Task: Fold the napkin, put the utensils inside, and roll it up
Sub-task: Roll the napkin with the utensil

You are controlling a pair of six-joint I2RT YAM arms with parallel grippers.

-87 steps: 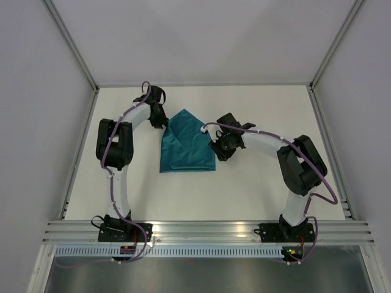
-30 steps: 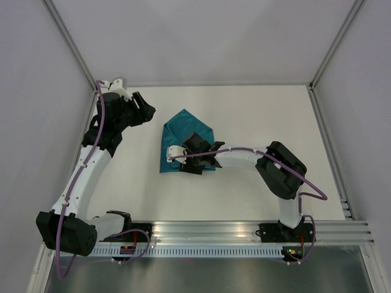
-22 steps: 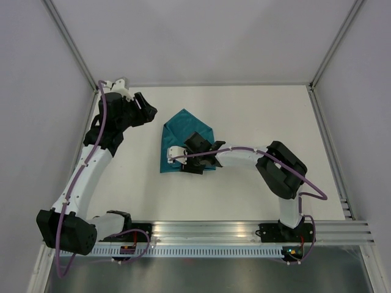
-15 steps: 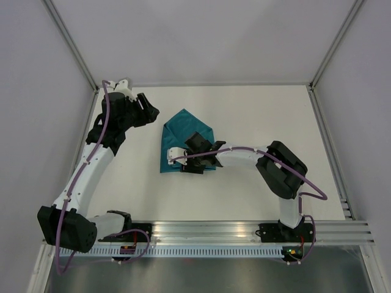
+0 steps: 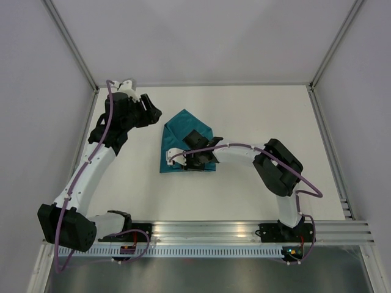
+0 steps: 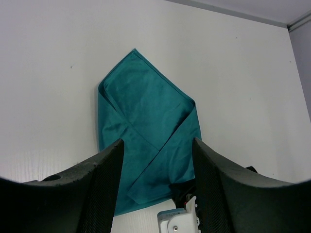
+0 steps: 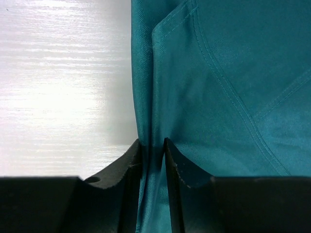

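The teal napkin lies folded on the white table, its point toward the back wall. It also shows in the left wrist view and fills the right wrist view. My right gripper is low over the napkin's near edge, and its fingers are still closing around a ridge of the cloth along that edge. My left gripper is raised at the back left, apart from the napkin, jaws open and empty. No utensils show in any view.
White walls and a metal frame close in the table at the back and sides. An aluminium rail runs along the near edge by the arm bases.
The left arm has left the napkin's back corner and lifted away to the back left. The right gripper has moved from the napkin's right side onto its near edge and is closing on the cloth.
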